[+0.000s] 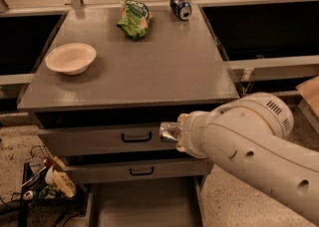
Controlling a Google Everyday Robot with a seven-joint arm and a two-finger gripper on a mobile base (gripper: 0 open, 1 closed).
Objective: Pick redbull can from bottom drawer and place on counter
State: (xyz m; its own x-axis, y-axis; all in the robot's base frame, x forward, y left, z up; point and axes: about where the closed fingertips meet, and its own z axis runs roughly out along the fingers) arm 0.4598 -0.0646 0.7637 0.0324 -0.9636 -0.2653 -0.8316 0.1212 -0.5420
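Note:
A small silver can, the redbull can (168, 132), sticks out of the end of my white arm in front of the upper drawer face. My gripper (177, 133) is shut on it; the arm's wrist hides most of the fingers. The bottom drawer (144, 207) is pulled open below, and its grey floor shows nothing on it. The counter (154, 71) is the broad grey top just above and behind the can.
On the counter are a white bowl (71, 57) at the left, a green snack bag (133, 17) and a fatter blue can (180, 7) at the back. Two closed drawers with black handles (136, 137) face me. Clutter (47, 181) lies on the floor at the left.

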